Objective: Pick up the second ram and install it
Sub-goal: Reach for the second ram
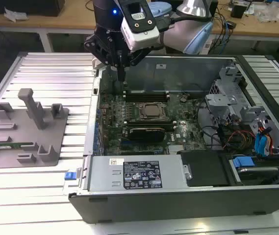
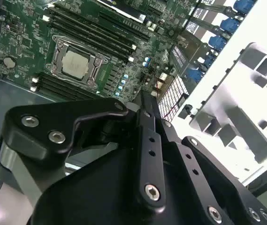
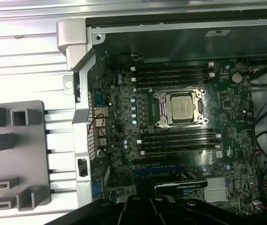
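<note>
Computer case (image 1: 178, 205): one, dark and open-topped, its long near wall closest to the exterior view; every place below is given against it.
Slatted table (image 1: 41, 73): carries the case and runs out past it on both sides.
Gray tray (image 1: 51, 132): one, flat on the table outside the case, off its wall on the exterior view's left; it has moulded slots and brackets and one tall post (image 1: 33, 106).
Second ram (image 1: 12, 145): a thin green stick standing on its long edge in a tray slot, outside the case.
Case side wall (image 1: 92, 122): stands between the tray and the board inside.
Gripper (image 1: 121, 77) (image 2: 145, 97): one, pointing down over the case's far corner on the exterior view's left, pressed together, well apart from the second ram.
Arm (image 1: 183, 27): its pale body shows above the case's far wall.
Motherboard (image 1: 112, 112): green, lying on the case floor.
Processor socket (image 1: 152, 111) (image 3: 180, 108): one, mid-board.
Memory slots: two banks of long black slots, one on each side of the socket; one lies toward the case's far wall (image 3: 171, 75), the other toward its near wall (image 3: 178, 143).
Black card (image 1: 146, 132): one wider oblong card, just nearward of the near bank.
Power supply (image 1: 138, 172): one silver labelled box against the case's near wall.
Drive cage (image 1: 227, 98): gray metal at the case's end on the exterior view's right, with loose cables (image 1: 232, 134) and blue tabs (image 1: 261, 144).
</note>
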Action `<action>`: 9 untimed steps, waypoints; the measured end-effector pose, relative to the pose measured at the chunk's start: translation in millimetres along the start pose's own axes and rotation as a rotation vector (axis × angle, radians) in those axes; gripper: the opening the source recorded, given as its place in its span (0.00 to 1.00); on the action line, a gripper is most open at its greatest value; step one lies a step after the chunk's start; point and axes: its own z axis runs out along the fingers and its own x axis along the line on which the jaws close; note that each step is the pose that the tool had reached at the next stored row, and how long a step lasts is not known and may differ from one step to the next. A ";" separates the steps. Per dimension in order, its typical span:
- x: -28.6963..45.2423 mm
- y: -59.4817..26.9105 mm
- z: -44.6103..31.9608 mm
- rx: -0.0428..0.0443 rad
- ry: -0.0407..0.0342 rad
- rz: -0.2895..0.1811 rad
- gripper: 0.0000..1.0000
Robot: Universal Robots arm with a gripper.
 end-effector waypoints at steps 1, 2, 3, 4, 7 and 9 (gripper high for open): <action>0.0 0.0 0.0 0.0000 0.0000 0.000 0.08; 0.0 0.0 0.0 0.0000 0.0000 0.000 0.08; 0.0 0.0 0.0 0.0000 0.0000 0.000 0.08; 0.0 0.0 0.0 0.0000 0.0000 0.000 0.08; 0.0 0.0 0.0 0.0000 -0.0001 0.000 0.08; 0.2 0.0 0.0 0.0000 0.0000 0.000 0.08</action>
